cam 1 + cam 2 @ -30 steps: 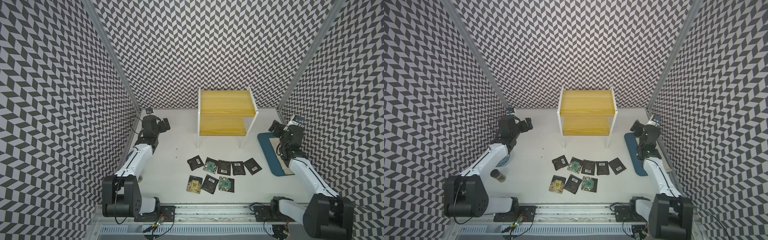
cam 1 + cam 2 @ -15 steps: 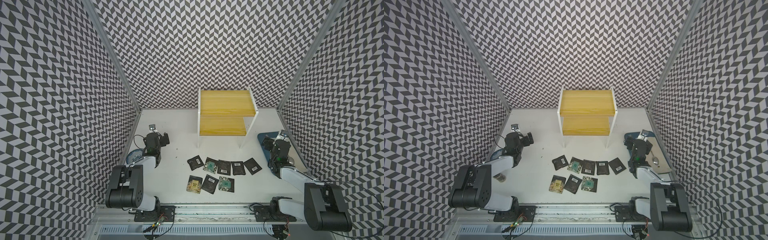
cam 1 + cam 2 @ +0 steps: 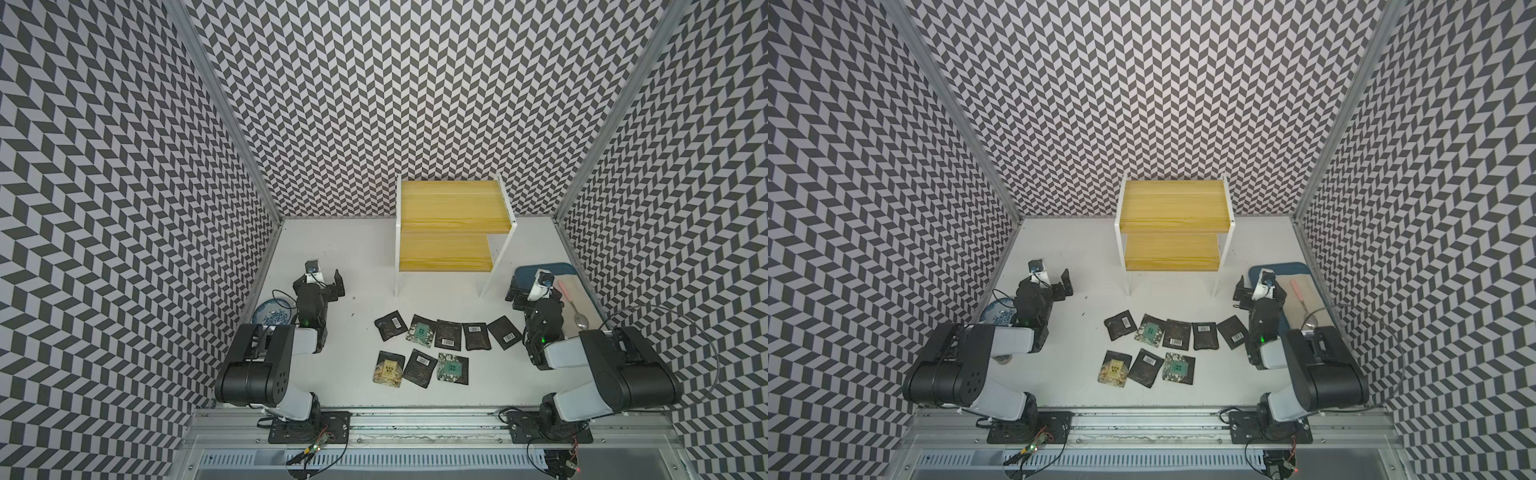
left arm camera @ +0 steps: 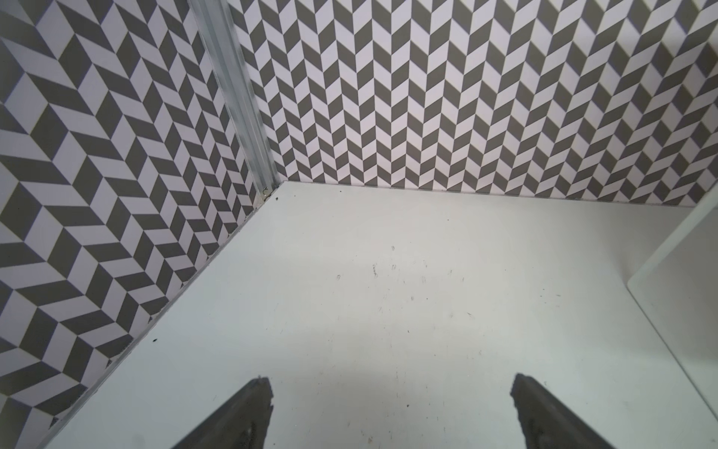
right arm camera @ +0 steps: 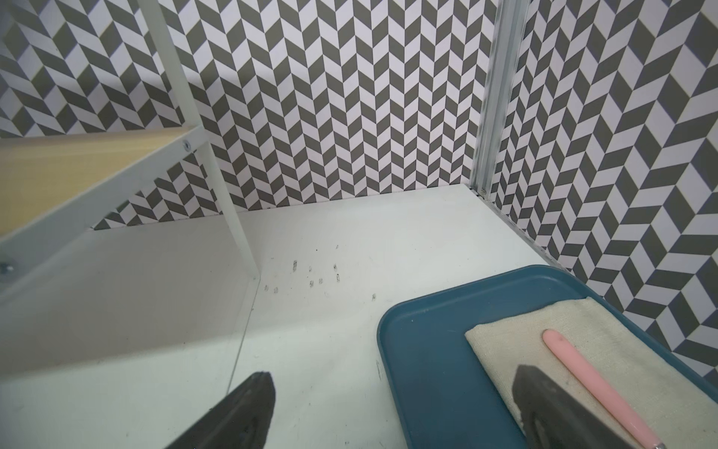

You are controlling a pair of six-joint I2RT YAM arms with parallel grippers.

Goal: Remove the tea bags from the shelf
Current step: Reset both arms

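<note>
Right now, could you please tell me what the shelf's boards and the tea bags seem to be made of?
Shelf boards: probably wood, matte yellow finish; lengthwise grain streaks show. Tea bags: likely foil or plastic film, black, slightly glossy; their faces look crinkled.

left gripper [image 4: 391, 383] spread wide, empty, right gripper [image 5: 393, 375] likewise, arms [image 3: 266, 365] folded low

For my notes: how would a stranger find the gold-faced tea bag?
Find the yellow shelf by the back wall; tea bags lie in two rows before it. The gold-faced tea bag ends the row farther from the shelf on the left arm's side, the only gold face.
</note>
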